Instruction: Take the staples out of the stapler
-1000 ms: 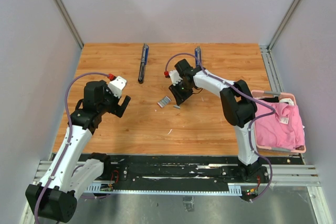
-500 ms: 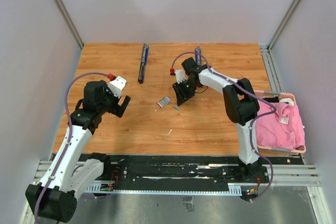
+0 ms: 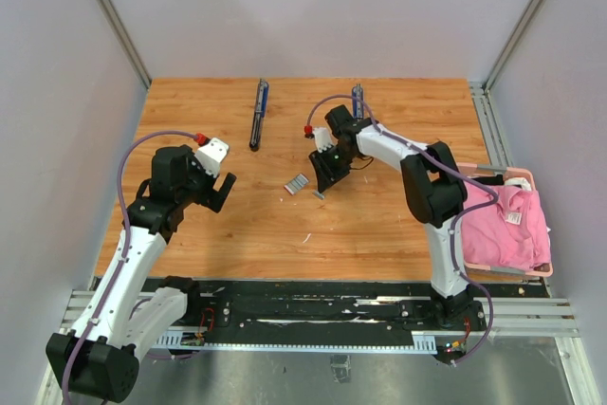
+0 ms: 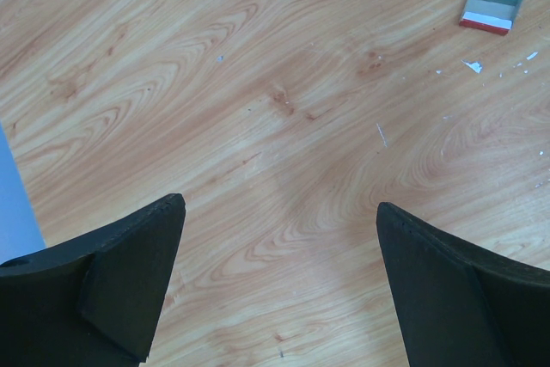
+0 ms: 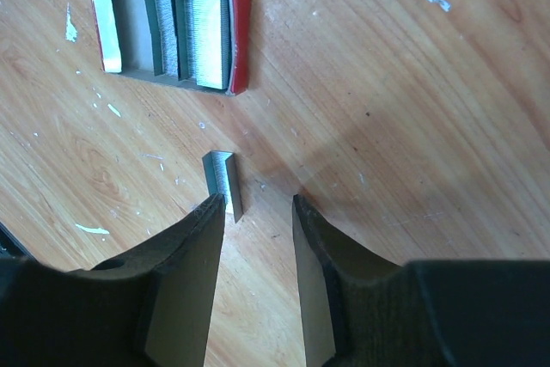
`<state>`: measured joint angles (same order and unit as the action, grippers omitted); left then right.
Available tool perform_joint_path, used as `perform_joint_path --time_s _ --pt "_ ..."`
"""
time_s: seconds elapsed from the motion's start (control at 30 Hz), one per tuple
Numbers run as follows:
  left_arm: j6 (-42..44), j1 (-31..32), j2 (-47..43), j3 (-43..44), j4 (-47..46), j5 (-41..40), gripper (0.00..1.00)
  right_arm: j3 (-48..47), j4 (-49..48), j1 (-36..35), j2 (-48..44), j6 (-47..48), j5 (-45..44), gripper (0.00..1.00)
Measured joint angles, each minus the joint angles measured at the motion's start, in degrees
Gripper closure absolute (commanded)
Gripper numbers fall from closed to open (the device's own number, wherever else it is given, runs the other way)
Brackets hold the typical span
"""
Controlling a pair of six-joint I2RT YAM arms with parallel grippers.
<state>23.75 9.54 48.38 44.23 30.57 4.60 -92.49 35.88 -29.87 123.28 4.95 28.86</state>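
Right pincer (image 5: 256,205): jaws partway apart with nothing between them, held low over the table (image 5: 412,109) and pointing down at the wood.
Staple strip (image 5: 223,180): loose on the wood just ahead of the right pincer. Its near end is beside the tip of one finger (image 5: 185,281), to one side of the gap. I cannot tell whether it touches that finger.
Staple box (image 5: 172,36): open and red-edged, further ahead of the right pincer, beyond the strip and apart from it. More silvery strips sit inside.
Left pincer (image 4: 279,204): jaws at their widest and empty, hovering over bare wood, with the box far ahead of it and off to one side.
Stapler (image 3: 258,113): slim and dark blue, lying flat, well beyond both pincers. A similar slim dark thing (image 3: 358,95) lies just behind the right arm, partly hidden.
Done, as I judge it: at least one strip is out and lying free.
Left to do: the strip is not in the grip. Whether the stapler holds more staples cannot be seen. The jaws would need to straddle the strip before closing.
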Motion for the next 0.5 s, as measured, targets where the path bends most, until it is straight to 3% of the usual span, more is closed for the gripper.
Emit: perform_joint_path --time_s 0.5 --pt "0.0 0.0 -0.02 0.0 0.0 0.0 0.02 -0.26 0.24 -2.36 -0.24 0.11 -5.66 0.64"
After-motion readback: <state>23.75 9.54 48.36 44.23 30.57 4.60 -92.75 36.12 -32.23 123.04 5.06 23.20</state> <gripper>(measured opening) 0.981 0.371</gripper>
